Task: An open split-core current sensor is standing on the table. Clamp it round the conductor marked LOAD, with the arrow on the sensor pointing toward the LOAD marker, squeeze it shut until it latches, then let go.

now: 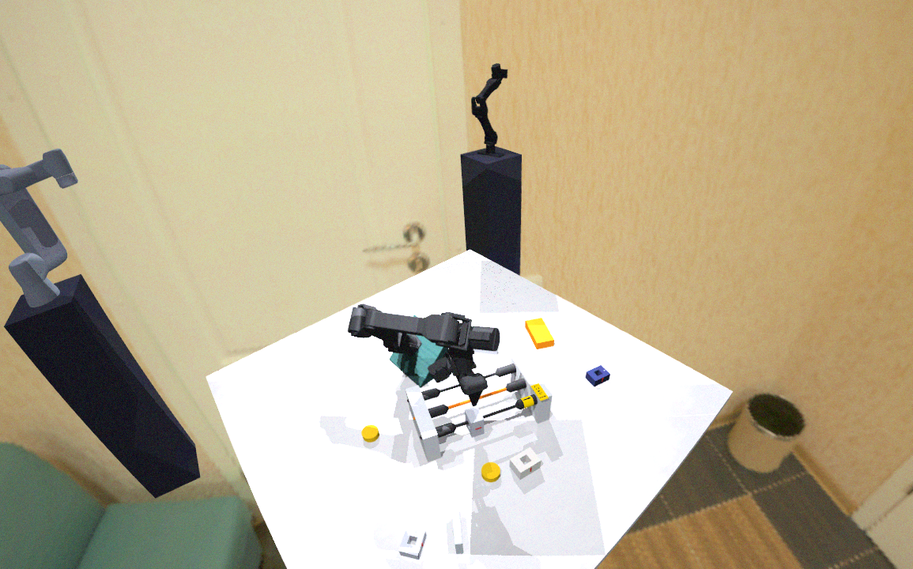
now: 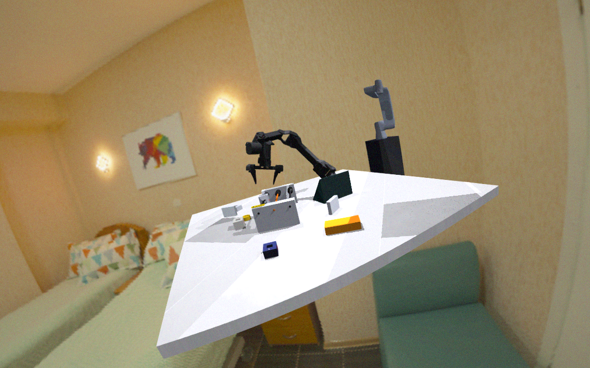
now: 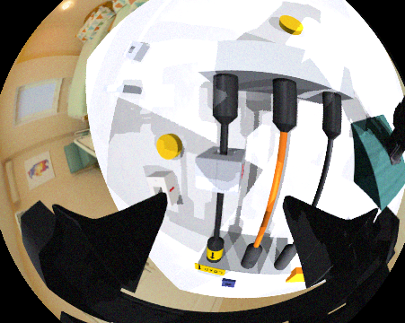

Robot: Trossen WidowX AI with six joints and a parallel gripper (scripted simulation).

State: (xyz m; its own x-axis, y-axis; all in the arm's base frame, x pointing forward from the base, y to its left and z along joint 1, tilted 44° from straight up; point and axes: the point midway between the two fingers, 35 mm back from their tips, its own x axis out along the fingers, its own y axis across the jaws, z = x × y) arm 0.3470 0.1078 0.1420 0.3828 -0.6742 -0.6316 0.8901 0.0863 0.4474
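The light grey sensor (image 1: pixel 474 423) (image 3: pixel 217 172) sits round the LOAD conductor (image 1: pixel 502 411) (image 3: pixel 218 215), between the rack's two end walls. Its halves look closed, with no clear gap; whether it is latched I cannot tell. A red mark shows on its side, but the arrow's direction is not readable. The yellow LOAD marker (image 1: pixel 539 392) (image 3: pixel 209 269) is on one end wall, and a yellow band with a black arrow is on the conductor beside it. My gripper (image 2: pixel 264 183) (image 3: pixel 227 201) is open and empty, above the sensor and clear of it.
An orange and a thin black conductor run beside LOAD. A teal block (image 1: pixel 420 362) (image 2: pixel 333 186) stands behind the rack. Around it are an orange box (image 1: pixel 539 333) (image 2: pixel 342 225), a navy block (image 1: pixel 597 375) (image 2: pixel 269 249), a white block (image 1: pixel 525 461) and yellow discs (image 1: pixel 370 433) (image 1: pixel 490 472).
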